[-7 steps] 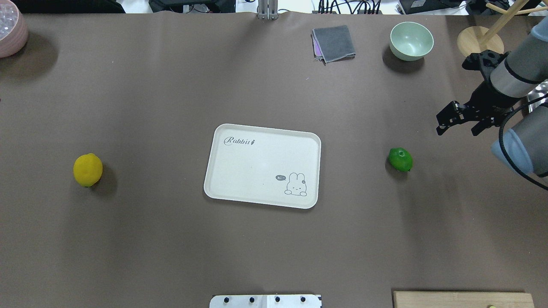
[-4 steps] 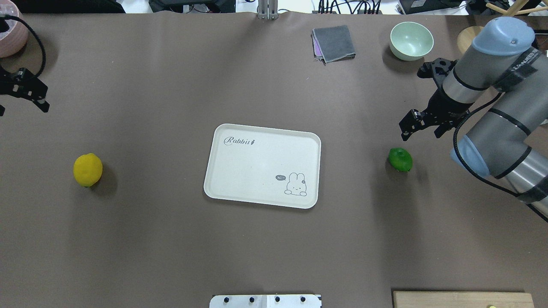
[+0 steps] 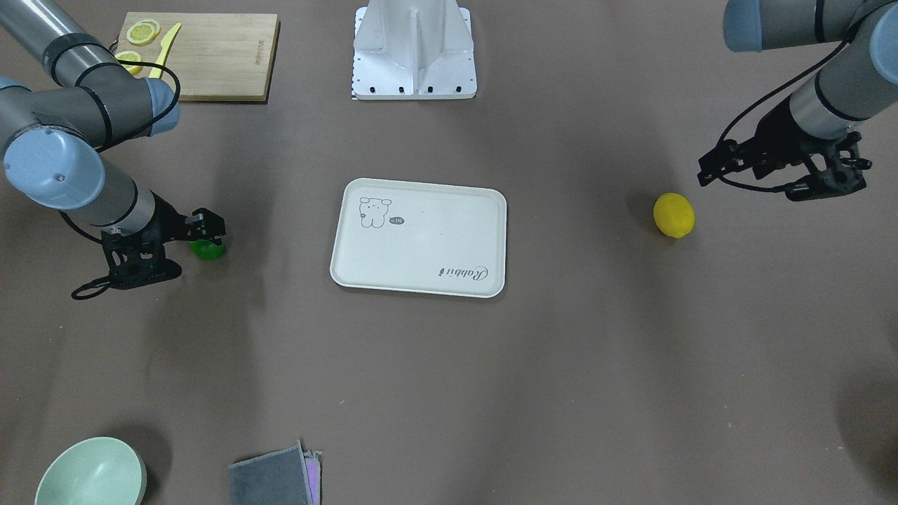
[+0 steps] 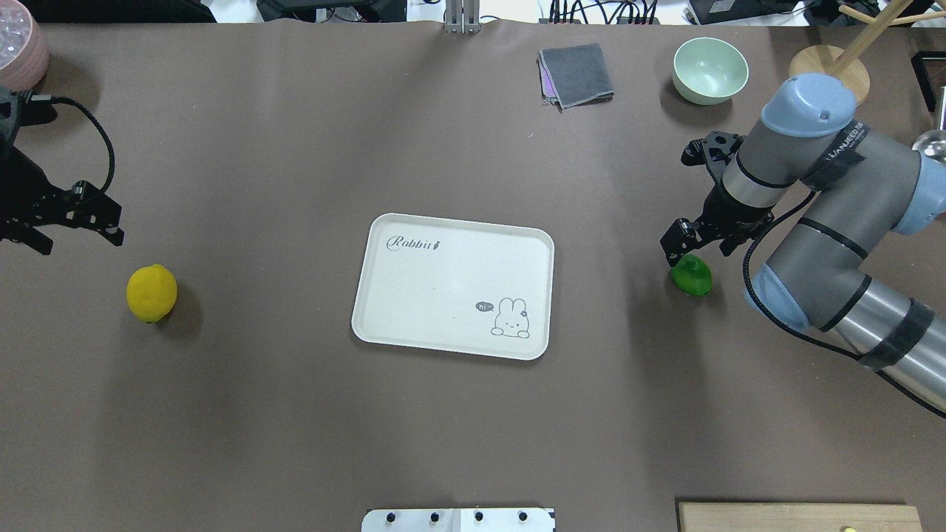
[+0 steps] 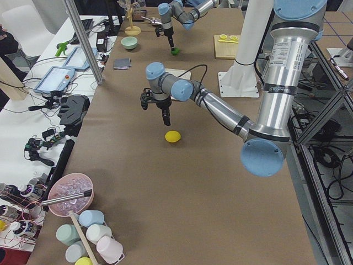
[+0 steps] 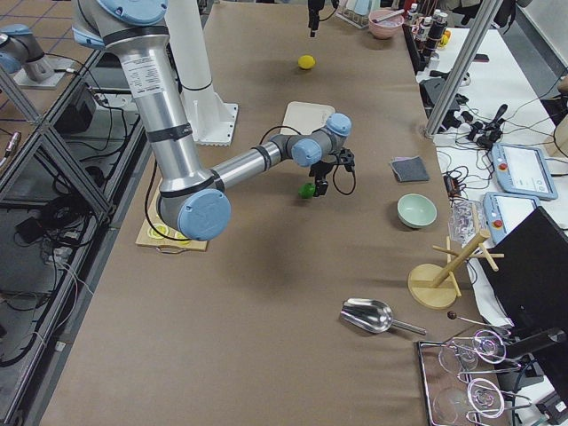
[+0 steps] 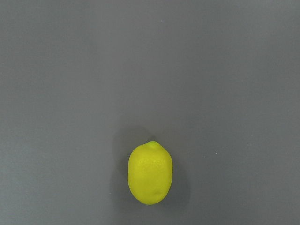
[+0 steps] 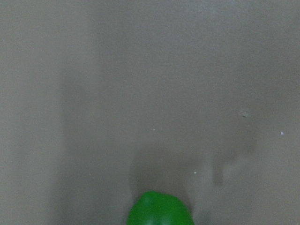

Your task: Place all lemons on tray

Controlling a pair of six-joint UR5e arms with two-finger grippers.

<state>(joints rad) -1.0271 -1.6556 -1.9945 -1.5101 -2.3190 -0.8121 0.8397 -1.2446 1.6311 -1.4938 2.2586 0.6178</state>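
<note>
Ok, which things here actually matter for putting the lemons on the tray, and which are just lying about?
For the job: yellow lemon, green lemon, tray.
Lying about: pale green bowl, folded grey cloth, cutting board with lemon slices, wooden stand.
</note>
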